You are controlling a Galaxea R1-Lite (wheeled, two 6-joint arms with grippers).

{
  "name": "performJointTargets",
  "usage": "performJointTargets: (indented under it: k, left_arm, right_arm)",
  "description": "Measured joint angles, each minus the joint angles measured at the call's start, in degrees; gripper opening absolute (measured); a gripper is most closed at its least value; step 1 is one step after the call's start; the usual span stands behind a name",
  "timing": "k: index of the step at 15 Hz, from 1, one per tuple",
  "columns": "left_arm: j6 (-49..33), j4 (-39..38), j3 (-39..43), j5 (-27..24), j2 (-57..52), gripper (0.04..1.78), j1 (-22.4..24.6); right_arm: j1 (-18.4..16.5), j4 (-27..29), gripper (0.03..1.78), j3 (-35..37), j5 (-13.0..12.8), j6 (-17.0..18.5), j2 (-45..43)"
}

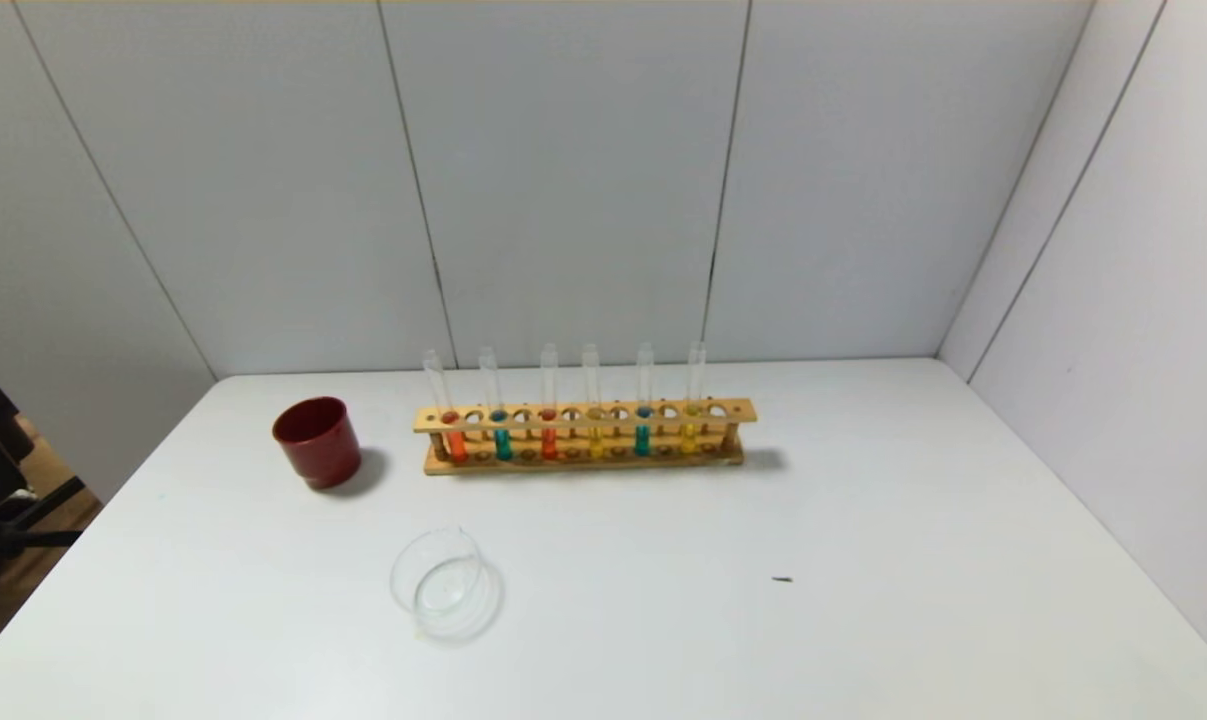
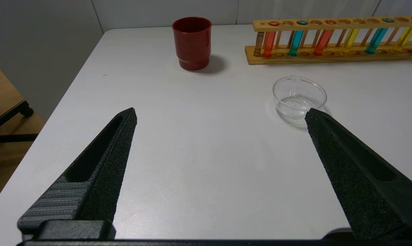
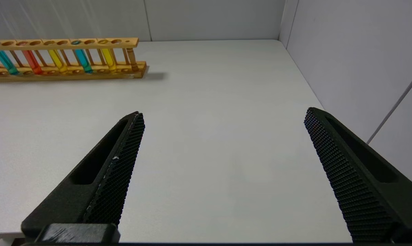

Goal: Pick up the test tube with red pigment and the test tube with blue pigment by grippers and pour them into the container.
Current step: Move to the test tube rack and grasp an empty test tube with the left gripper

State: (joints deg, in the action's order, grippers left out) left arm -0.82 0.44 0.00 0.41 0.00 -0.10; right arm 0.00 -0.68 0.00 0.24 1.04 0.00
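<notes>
Both hands (image 2: 221,114) (image 3: 223,116) gape; container (image 1: 447,582) empty; rack (image 1: 585,438) holds coloured tubes.

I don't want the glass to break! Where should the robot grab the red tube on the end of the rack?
Probably the bare glass top of the test tube with red pigment, above the wooden rack. It stands upright with its liquid end down in the rack, so only that part is free. Come from the front, fingers either side, then lift straight up. Neighbouring tubes stand close, so squeeze gently.
</notes>
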Motion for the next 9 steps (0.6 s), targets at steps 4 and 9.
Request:
performJointTargets:
  k: [4, 9]
  left_arm:
    - [0.7, 0.0, 0.0, 0.0, 0.0, 1.74, 0.1]
    - [0.7, 0.2, 0.0, 0.1, 0.0, 1.74, 0.1]
  right_arm:
    - [0.0, 0.0, 1.71, 0.0, 0.0, 0.0, 0.0]
    - [0.0, 0.0, 1.71, 0.0, 0.0, 0.0, 0.0]
